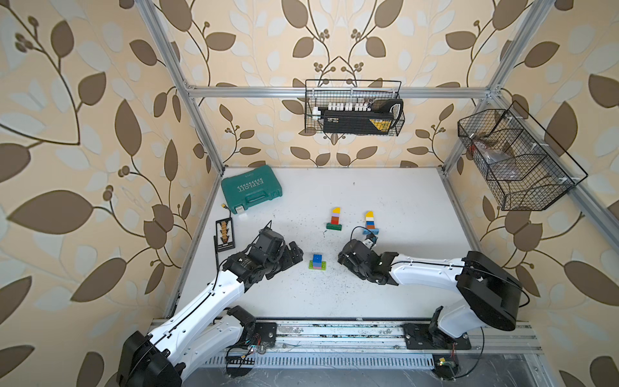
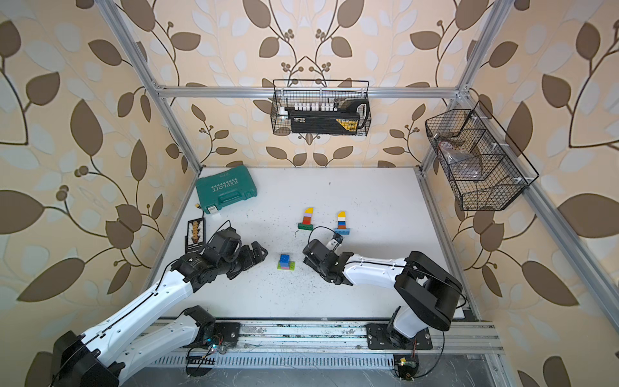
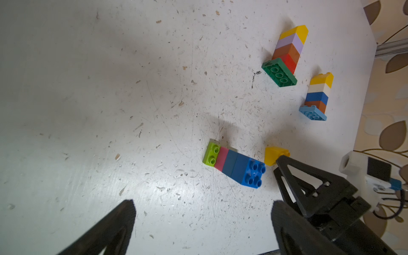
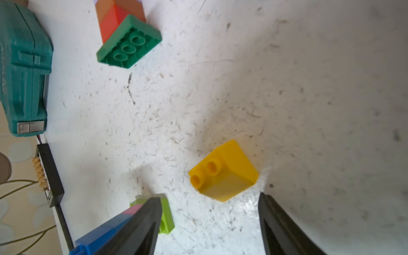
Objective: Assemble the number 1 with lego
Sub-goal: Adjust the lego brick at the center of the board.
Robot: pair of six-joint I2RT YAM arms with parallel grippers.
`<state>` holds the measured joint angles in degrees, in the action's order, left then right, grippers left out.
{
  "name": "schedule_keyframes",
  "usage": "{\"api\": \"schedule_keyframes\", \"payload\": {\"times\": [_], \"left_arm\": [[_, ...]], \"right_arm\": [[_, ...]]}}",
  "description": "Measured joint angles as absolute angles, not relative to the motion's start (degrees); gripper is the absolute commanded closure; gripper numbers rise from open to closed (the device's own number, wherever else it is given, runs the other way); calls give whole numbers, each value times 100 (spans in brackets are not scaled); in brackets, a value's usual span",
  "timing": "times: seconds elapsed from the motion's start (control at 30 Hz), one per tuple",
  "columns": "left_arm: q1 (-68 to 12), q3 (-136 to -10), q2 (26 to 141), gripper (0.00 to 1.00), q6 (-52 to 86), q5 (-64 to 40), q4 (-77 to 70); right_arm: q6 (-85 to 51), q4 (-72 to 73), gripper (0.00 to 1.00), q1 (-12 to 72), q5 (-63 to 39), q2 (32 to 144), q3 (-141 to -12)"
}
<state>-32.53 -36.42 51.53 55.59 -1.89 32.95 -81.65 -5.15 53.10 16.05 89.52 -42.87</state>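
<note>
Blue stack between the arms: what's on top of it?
Nothing: its top blue brick shows four bare studs. The yellow sloped brick lies loose on the table beside it. Whatever is under its lime base is hidden.

three lego stacks (image 1: 335, 219) (image 1: 370, 222) (image 1: 317, 261); one loose yellow brick (image 4: 224, 171); one teal case (image 1: 251, 189); two wire baskets (image 1: 315, 127) (image 1: 536, 201)

A scuffed white tabletop (image 1: 402, 201) is seen bearing a teal plastic tool case (image 1: 251, 189), a black slotted strip (image 1: 225, 234), a green-based stack of studded plastic bricks (image 1: 334, 219), a light-blue-based brick stack (image 1: 370, 222), a lime-based brick stack (image 1: 317, 262) and a loose yellow sloped brick (image 4: 224, 171).
</note>
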Motion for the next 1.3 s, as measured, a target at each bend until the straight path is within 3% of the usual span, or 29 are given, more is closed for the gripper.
{"api": "schedule_keyframes", "payload": {"times": [0.17,0.33,0.6,0.9,1.3], "left_arm": [[-3253,-3642,5153,1,5557,-189,3295],[-3253,-3642,5131,1,5559,-189,3295],[-3253,-3642,5129,1,5557,-189,3293],[-3253,-3642,5127,1,5557,-187,3293],[-3253,-3645,5238,1,5551,-187,3288]], "right_arm": [[-8125,-646,29,5435,1588,9094,-4626],[-7876,-1990,29,5435,1970,9050,-5345],[-6007,-3717,31,4875,1730,9345,-6831],[-4812,-4383,31,4873,1225,10374,-7210],[-4622,-4617,31,4515,1332,10792,-7448]]}}
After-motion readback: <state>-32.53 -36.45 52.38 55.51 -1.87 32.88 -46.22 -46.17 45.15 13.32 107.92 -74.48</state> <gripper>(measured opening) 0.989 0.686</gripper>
